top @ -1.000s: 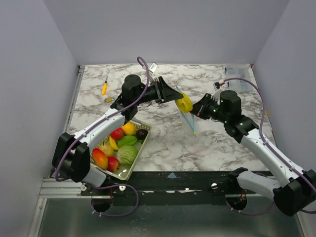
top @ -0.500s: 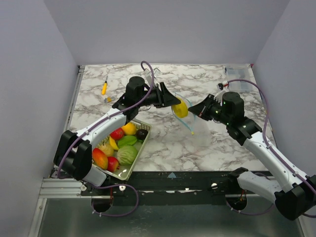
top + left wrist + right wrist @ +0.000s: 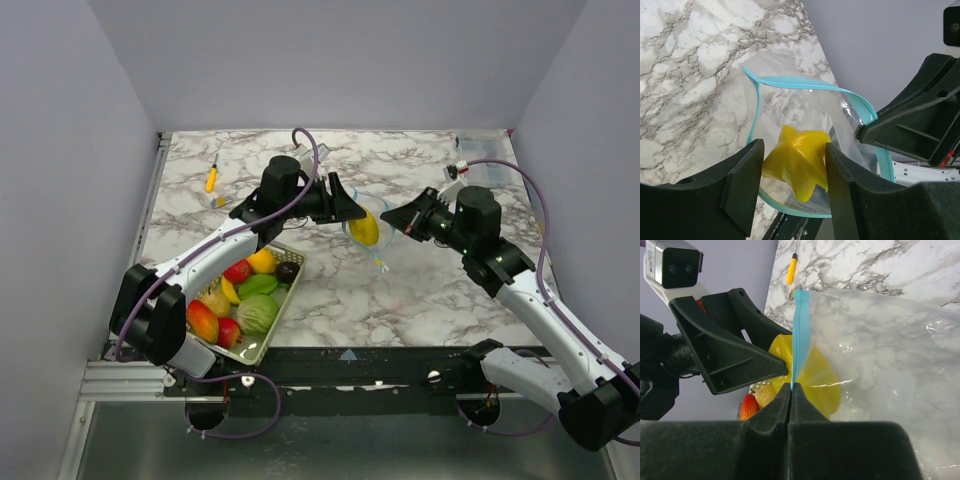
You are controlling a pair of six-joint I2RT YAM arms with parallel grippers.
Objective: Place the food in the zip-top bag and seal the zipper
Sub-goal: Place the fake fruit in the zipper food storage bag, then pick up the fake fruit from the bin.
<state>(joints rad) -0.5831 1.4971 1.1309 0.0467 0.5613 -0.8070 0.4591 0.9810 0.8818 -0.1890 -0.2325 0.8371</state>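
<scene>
Holding: left gripper (image 3: 794, 150) clamped on glossy yellow starfruit (image 3: 796, 164), likely light, rigid, slippery | right gripper (image 3: 791, 390) pinched together on zipper (image 3: 801, 325) | zip-top bag (image 3: 875, 340) thin, floppy; grip rim only

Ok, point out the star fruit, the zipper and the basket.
star fruit (image 3: 796, 162), left wrist view, middle of the yellow fruit
zipper (image 3: 799, 335), right wrist view, midway along the blue strip
basket (image 3: 252, 350), top view, mesh wall at its near corner
</scene>
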